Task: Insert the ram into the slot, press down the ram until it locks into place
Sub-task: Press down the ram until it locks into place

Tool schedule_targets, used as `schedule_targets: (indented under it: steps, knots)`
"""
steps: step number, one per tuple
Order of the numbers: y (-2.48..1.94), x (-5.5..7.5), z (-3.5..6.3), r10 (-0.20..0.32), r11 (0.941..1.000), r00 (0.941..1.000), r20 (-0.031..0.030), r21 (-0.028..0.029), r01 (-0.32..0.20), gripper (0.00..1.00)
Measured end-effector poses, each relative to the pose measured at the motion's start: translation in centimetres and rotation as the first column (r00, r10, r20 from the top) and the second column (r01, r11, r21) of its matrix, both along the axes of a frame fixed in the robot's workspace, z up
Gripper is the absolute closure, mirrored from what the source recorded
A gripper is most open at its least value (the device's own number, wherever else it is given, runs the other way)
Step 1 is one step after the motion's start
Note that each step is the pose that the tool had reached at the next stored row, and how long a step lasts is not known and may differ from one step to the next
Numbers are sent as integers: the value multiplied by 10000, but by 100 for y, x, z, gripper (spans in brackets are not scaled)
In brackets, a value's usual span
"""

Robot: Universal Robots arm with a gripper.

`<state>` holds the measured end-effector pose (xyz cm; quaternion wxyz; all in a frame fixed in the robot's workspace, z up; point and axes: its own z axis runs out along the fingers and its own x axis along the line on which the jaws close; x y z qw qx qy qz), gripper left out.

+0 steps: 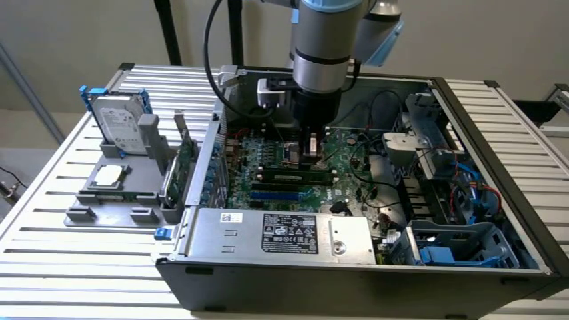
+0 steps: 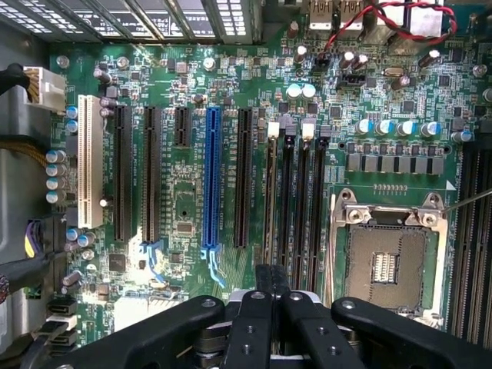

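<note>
In the exterior view our gripper (image 1: 313,155) hangs low over the motherboard (image 1: 266,180) – the ram (image 1: 298,177) lies seated in the slot (image 1: 294,181) nearer the power supply (image 1: 276,233). In the wrist view the fingers (image 2: 257,323) look nearly closed, empty; we judge pressing squarely on the ram's edge matters.

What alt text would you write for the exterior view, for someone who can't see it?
A robot arm reaches down into an open computer case, its tool just above the green motherboard, close to a ram standing in a black slot. On the slatted table at the exterior view's left, a grey holder carries a hard drive.
</note>
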<state>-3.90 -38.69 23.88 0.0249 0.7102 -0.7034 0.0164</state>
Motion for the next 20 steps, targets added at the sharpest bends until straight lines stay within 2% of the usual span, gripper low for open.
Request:
schedule_targets:
  steps: [16, 18, 20]
  knots:
    - [7, -12, -122, 0, 10000, 10000, -3, -2, 0, 89]
    - [7, -15, -123, 0, 10000, 10000, -6, -7, 0, 89]
    - [10, -15, -70, -3, 10000, 10000, -5, 19, 3, 89]
